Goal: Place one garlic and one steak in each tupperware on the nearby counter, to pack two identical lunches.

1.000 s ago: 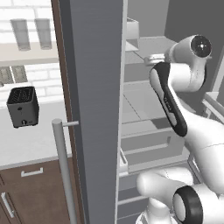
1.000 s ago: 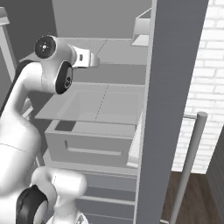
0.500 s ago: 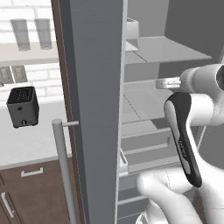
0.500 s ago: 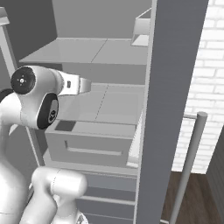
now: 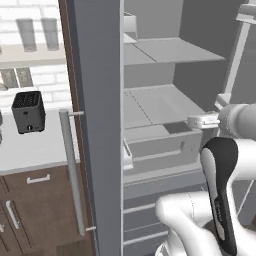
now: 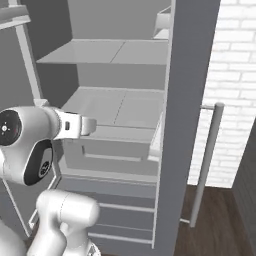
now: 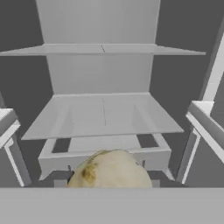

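Garlic (image 7: 111,169): tan lump low in the hand view before open fridge shelves (image 7: 103,116), grip on it cannot be told; left base view adds toaster (image 5: 28,111) on counter (image 5: 35,147).

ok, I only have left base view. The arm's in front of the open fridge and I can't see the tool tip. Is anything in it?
Observer: Yes. Hand view shows a tan-yellow garlic right at the tool, in mid-air in front of the fridge drawer, so it looks gripped.
Operator: and what's on the arm's right side?
Observer: Right base view shows the fridge's right door standing open, with its bar handle in front of a white brick wall.
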